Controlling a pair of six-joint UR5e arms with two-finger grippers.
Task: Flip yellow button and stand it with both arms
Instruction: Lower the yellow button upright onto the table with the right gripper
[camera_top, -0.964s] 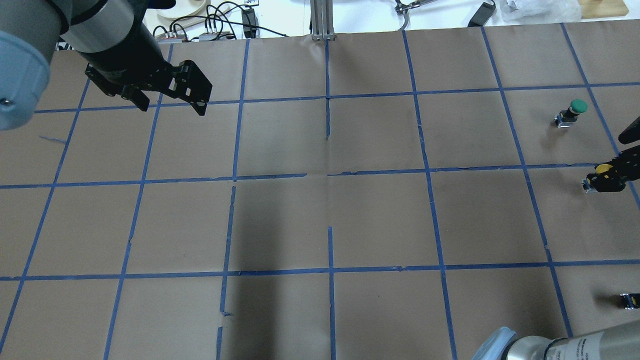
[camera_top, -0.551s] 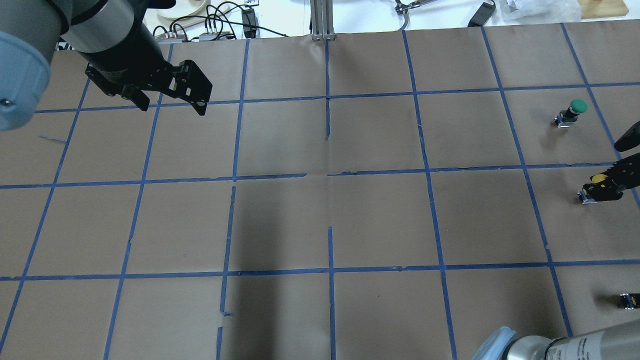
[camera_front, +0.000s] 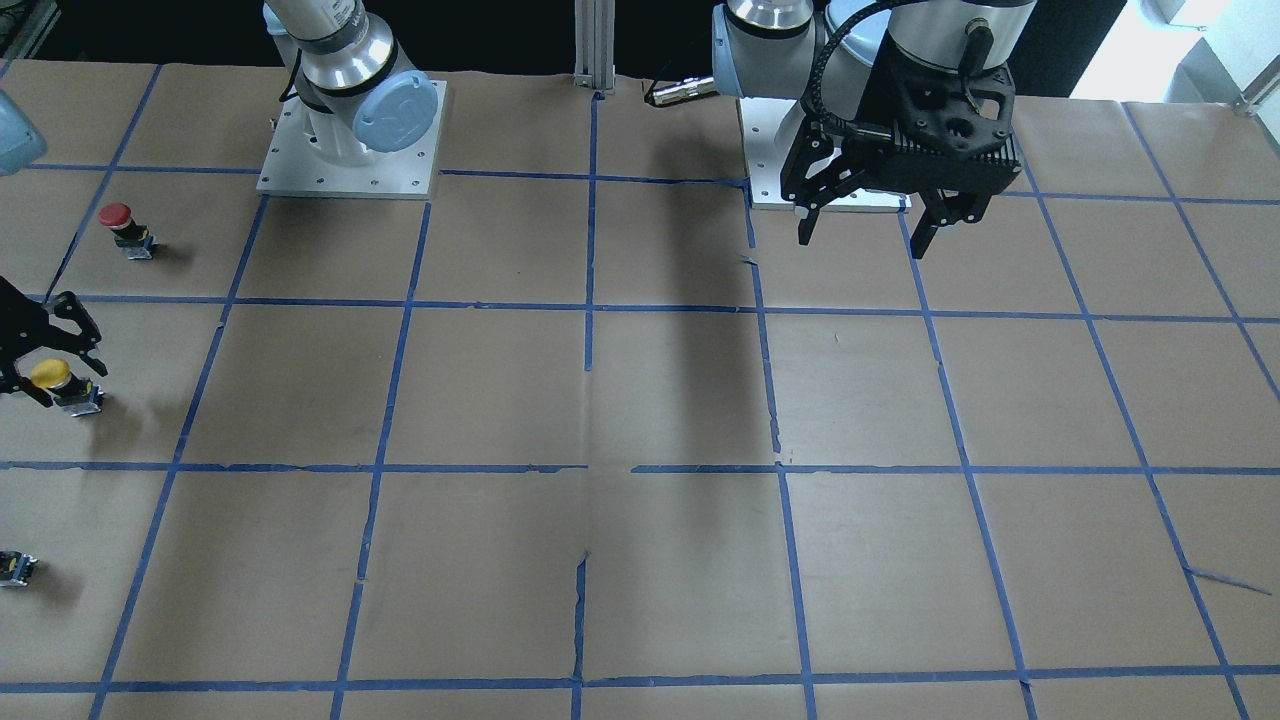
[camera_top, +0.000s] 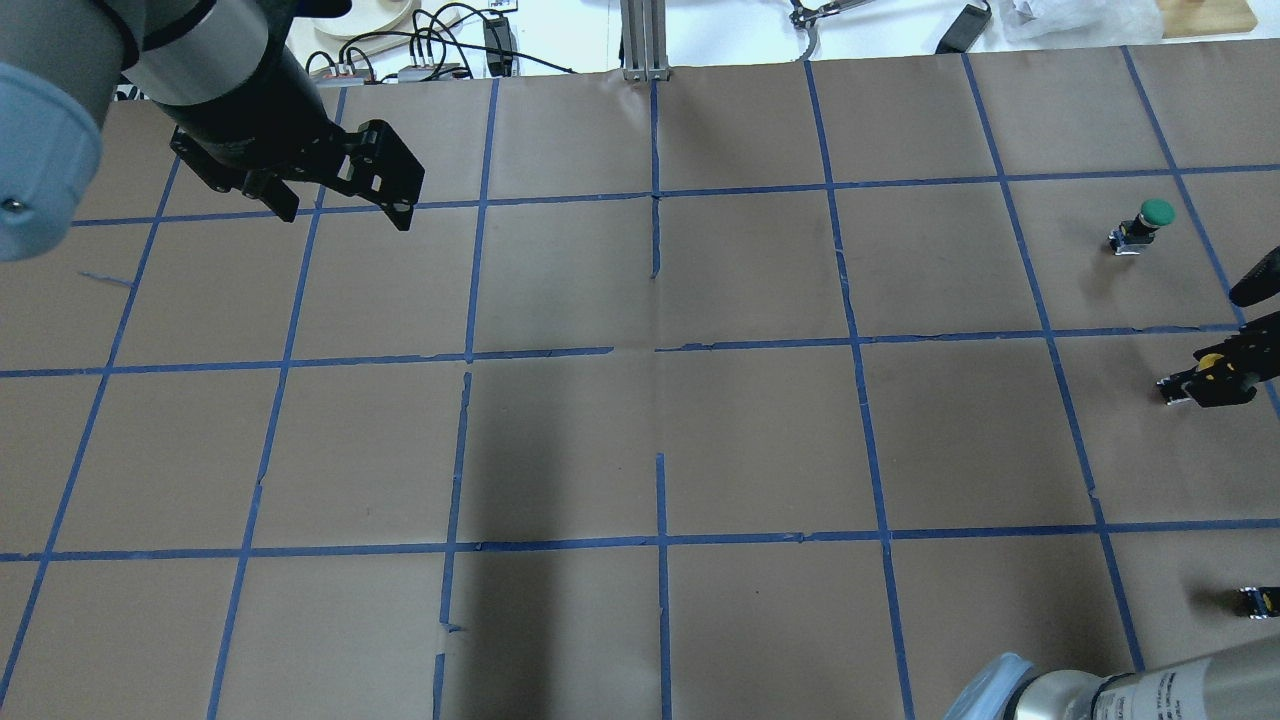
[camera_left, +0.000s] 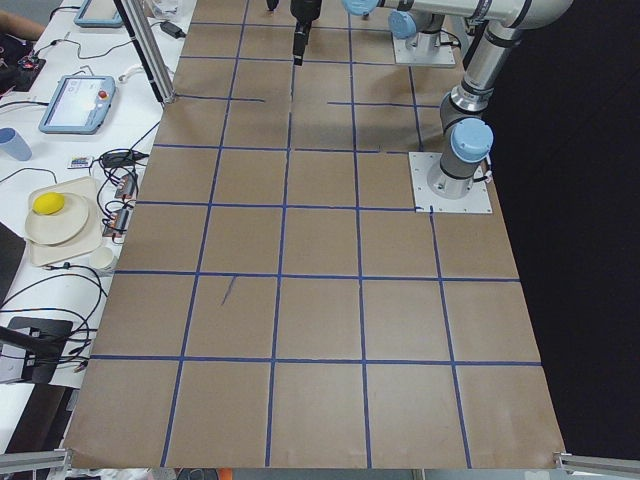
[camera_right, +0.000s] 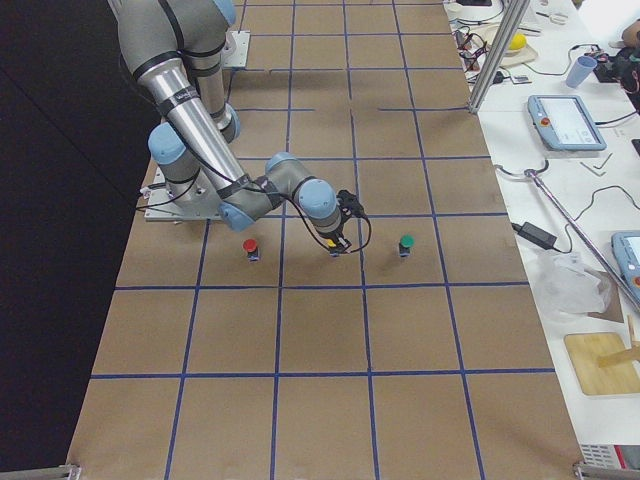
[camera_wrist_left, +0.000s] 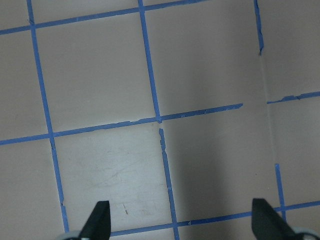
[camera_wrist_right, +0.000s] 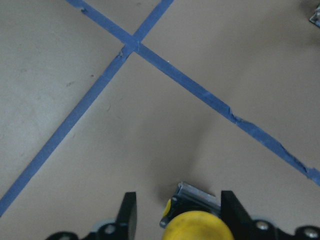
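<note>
The yellow button (camera_top: 1210, 367), a yellow cap on a black and grey body, stands slightly tilted near the table's right edge. It also shows in the front view (camera_front: 52, 376) and the right wrist view (camera_wrist_right: 197, 226). My right gripper (camera_top: 1215, 378) (camera_front: 50, 360) (camera_wrist_right: 180, 215) straddles it with the jaws partly closed. One finger (camera_wrist_right: 232, 215) touches the cap. A gap shows between the cap and the other finger (camera_wrist_right: 128, 216). My left gripper (camera_top: 346, 218) (camera_front: 862, 246) (camera_wrist_left: 180, 225) hangs open and empty, high over the far left of the table.
A green-capped button (camera_top: 1143, 225) stands beyond the yellow one, and a red-capped button (camera_front: 125, 228) stands nearer the robot. A small black-and-yellow block (camera_top: 1260, 600) is cut off by the view's edge. An aluminium post (camera_top: 643, 40) rises at the table's far side.
The right gripper and the yellow button have shifted a little toward the robot, and the button now leans slightly. The left arm has not moved.
</note>
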